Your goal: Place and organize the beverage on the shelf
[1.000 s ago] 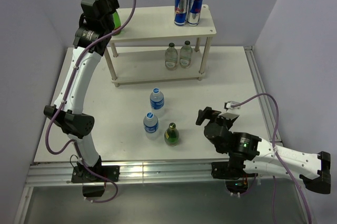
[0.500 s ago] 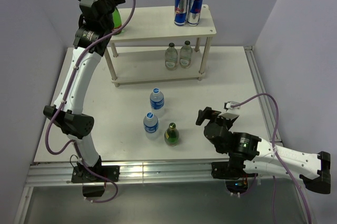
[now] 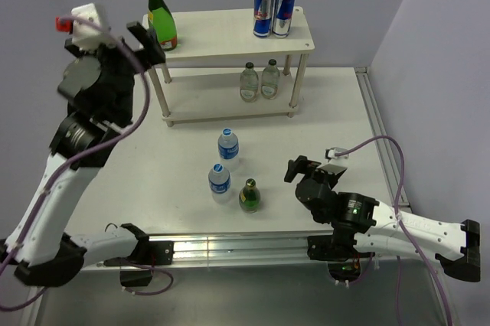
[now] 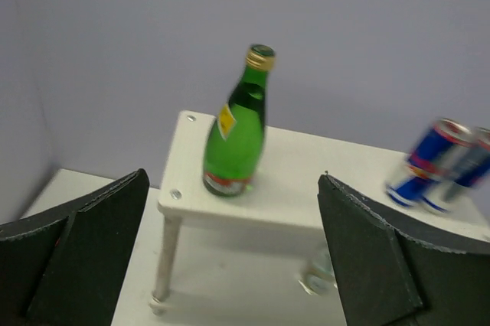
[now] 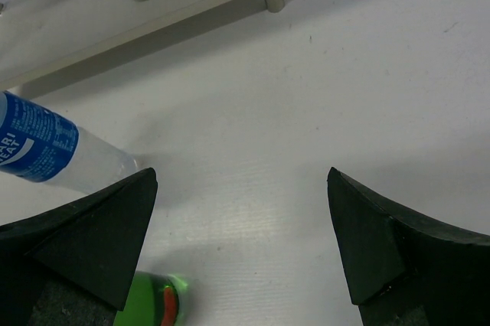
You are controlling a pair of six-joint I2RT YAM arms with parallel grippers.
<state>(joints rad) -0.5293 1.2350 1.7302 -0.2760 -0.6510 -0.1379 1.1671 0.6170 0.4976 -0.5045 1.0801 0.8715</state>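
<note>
The left arm [image 3: 57, 188] and right arm [image 3: 425, 230] are wearing white shells between black joint housings. Purple cables [image 3: 387, 150] are looping along both. A green light [image 3: 354, 205] is glowing on the right arm. The left pincer [image 3: 145, 41] and right pincer [image 3: 304, 167] are showing matte black wedge fingers [image 4: 84, 242]. A white, red-tipped camera housing [image 3: 83, 16] is capping the left wrist.

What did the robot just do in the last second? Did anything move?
The left gripper opened, let go of the green bottle, now standing upright on the shelf at its top left corner, and drew back toward the near left. The right gripper, the two cans, the two pale bottles on the lower tier and the three bottles on the table stayed put.
</note>
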